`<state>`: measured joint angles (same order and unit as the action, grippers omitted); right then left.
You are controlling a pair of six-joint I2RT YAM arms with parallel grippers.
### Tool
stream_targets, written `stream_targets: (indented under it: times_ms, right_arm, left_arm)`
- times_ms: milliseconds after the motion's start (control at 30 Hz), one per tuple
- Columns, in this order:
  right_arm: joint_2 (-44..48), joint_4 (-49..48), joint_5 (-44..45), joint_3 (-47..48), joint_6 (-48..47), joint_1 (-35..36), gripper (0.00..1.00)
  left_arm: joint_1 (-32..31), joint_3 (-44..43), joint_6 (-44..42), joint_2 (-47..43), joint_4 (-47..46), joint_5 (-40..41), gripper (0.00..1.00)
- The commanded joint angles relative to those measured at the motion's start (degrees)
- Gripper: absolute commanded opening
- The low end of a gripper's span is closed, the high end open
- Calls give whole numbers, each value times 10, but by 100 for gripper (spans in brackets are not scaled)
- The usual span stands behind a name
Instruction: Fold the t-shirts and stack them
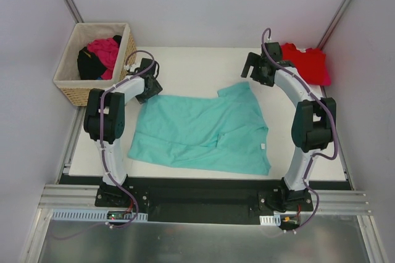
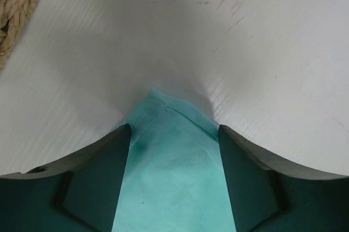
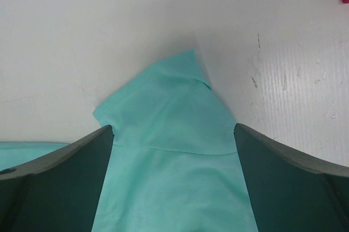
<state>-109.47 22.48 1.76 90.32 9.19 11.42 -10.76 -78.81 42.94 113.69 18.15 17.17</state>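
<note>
Top external: your left gripper [image 2: 174,131] and right gripper [image 3: 173,129] sit over the far corners of a teal cloth t-shirt [image 1: 197,136] on the white table [image 1: 197,65], fingers spread.

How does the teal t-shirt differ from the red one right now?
Pose: the teal t-shirt lies spread open, wrinkled; the red t-shirt is a compact bundle.
Place: teal sits mid-table; red sits at the far right corner.
Claws: the left claw and right claw each straddle a far corner of teal; none is at red.
Shared: both lie on the white table, outside the basket.
</note>
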Motion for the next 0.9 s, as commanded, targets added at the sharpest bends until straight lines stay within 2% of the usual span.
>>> stream_targets:
  times_ms: [0,133,400,533,667,867]
  right_arm:
    - [13,-13,-12,6,-14,-4,97]
    - [7,-16,-32,6,-8,-3,96]
    - [-28,-20,-21,20,-6,-3,95]
    - [-65,-13,-21,43,-1,-4,95]
    - [-101,-11,-21,64,11,-7,94]
    - [-137,0,0,104,16,-11,92]
  left_arm:
    - [7,-28,8,7,-12,-3,58]
    - [8,-26,5,1,-12,4,47]
    - [10,-22,0,-6,-12,3,37]
    - [10,-21,0,-7,-12,-1,23]
    - [10,-17,0,-7,-12,-3,3]
    - [10,-12,3,-9,-13,-9,0]
